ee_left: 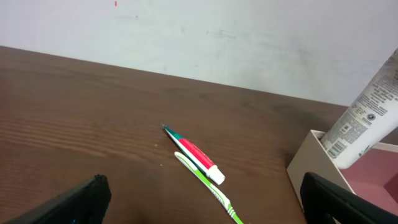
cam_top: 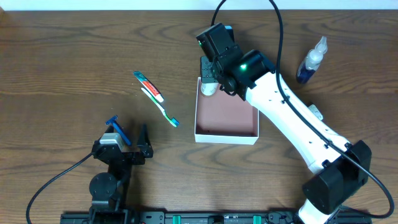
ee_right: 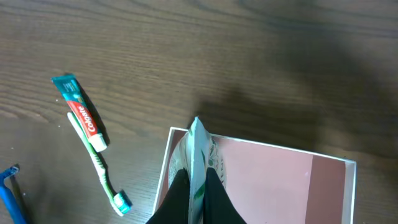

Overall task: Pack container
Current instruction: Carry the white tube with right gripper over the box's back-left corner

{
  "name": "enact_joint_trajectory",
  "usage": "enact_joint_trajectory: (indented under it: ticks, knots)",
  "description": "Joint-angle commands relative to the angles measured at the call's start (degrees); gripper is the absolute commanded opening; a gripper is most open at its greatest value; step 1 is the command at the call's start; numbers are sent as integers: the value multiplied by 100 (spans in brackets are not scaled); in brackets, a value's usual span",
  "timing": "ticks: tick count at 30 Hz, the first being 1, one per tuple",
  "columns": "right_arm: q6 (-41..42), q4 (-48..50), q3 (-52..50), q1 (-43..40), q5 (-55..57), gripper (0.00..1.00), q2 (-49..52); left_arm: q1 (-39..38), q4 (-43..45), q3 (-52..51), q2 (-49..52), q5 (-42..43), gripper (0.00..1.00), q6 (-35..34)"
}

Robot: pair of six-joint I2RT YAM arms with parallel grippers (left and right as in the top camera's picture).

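Dark wood table (cam_top: 62, 62) | shallow white-walled, pink-floored square container (cam_top: 225, 138) sitting centre-right, looking light, flimsy: grip a wall | your right gripper (ee_right: 198, 193) is clamping a white plastic tube (ee_right: 199, 149) into its corner | left gripper (cam_top: 129, 140) idling, jaws spread.

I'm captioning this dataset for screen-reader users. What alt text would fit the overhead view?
The right hand holds a white tube at the far left corner of the open white container, mid-table. Toothpaste and a green toothbrush lie to its left, a blue razor sits by the open left hand, and a spray bottle is far right.
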Motion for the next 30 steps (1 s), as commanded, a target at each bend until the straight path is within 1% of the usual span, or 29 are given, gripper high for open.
enact_joint_trajectory:
  ticks: [1, 20, 23, 26, 30]
  knots:
    - [85, 111, 74, 26, 179, 2, -17, -13, -208, -90, -2, 63, 98, 98]
    - [87, 225, 74, 28, 173, 2, 444, -13, -208, -90, -2, 66, 98, 98]
    - [85, 267, 74, 28, 170, 6, 479, -13, -208, -90, -2, 63, 98, 98]
    - [85, 297, 74, 28, 129, 24, 490, -13, -208, -90, -2, 63, 98, 98]
    - [83, 352, 74, 33, 87, 30, 490, -13, -208, -90, -2, 63, 98, 98]
